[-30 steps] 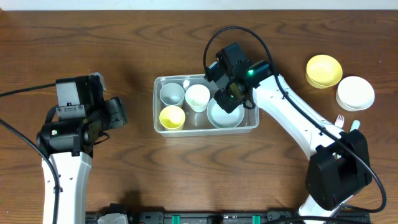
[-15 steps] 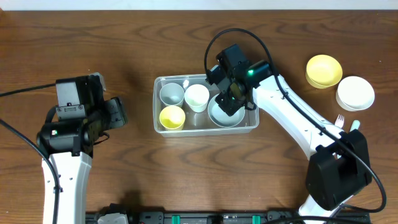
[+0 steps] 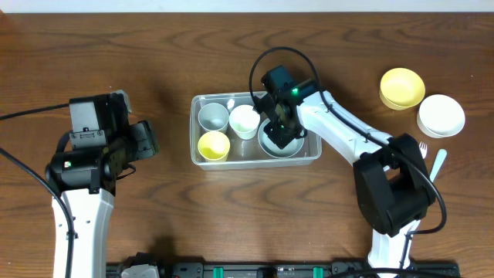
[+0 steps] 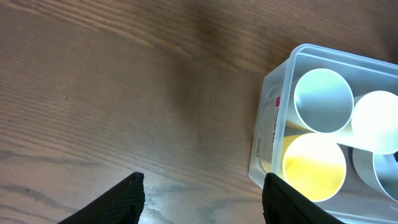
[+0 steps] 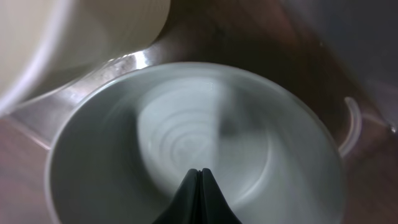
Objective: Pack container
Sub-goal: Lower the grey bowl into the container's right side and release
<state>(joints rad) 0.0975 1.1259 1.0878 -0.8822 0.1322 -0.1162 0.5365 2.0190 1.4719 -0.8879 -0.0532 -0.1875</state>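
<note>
Dark wooden bench point(image 3: 231, 38) fills the view. Far left, the left pincer point(image 4: 202, 202) hangs over bare wood, fingers spread wide, nothing in them, well apart from the container point(image 3: 193, 131). That clear tub sits mid-bench, and it's busy: a grey cup point(image 3: 214, 116) at its far left corner, a yellow cup point(image 3: 214, 144) on the near side of it, a white cup point(image 3: 245, 121) just beside the grey one, and a pale bowl point(image 3: 276, 150) filling the right end. Low over that bowl is the right pincer point(image 5: 200, 173), fingers pressed together to a point, gripping nothing I can see. Further right, out on the bench, a yellow bowl point(image 3: 401, 87) and a white bowl point(image 3: 441, 115) sit side by side.
</note>
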